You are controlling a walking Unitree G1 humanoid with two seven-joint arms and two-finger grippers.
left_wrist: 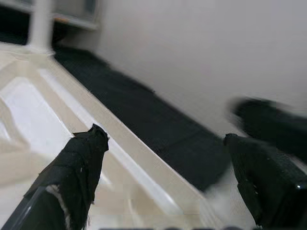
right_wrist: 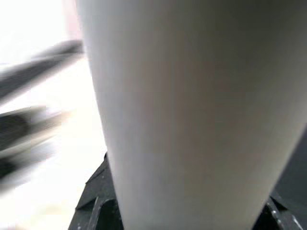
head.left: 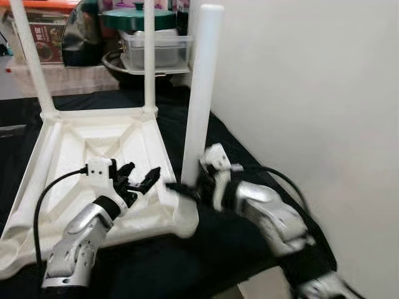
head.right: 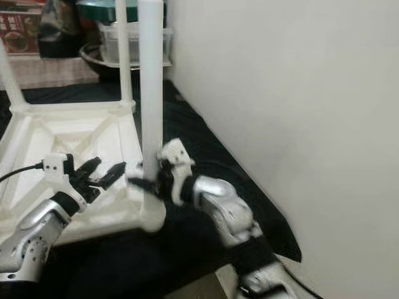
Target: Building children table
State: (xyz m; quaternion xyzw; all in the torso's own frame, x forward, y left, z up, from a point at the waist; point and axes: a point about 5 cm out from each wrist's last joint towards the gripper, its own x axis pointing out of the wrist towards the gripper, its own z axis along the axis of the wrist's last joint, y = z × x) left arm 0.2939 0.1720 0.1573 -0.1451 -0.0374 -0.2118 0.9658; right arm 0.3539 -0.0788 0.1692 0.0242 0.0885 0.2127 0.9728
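Upturned cream plastic children's table top [head.left: 93,140] lying underside-up on a black cloth-covered surface [head.left: 206,249], its ribbed frame facing the camera. Two slim white plastic legs already stand in the far corners: the far-left leg [head.left: 30,59] leaning slightly outward, the far-right leg [head.left: 149,56] upright.

Left gripper [head.left: 138,180], hovering just above the near-right part of the frame; its black fingers [left_wrist: 79,165] are spread apart and hold nothing, with the frame rail and black cloth visible between them in the left wrist view.

Third leg, a thick white plastic tube [head.left: 201,93], standing upright in the near-right corner socket [head.left: 184,215] of the table top, just right of the left gripper.

Right gripper [head.right: 149,182], reaching in from the right and clenched around the lower part of this leg just above the socket; the right wrist view shows the tube [right_wrist: 192,110] pressed between the black finger bases.

White wall [head.left: 312,93], bounding the scene on the right; stacked containers and a green-lidded pot [head.left: 138,17] sit far behind.

Progress, as judged: three legs placed, the third perhaps not fully seated; the near-left corner [head.left: 9,258] carries no leg, and turning the table upright remains.
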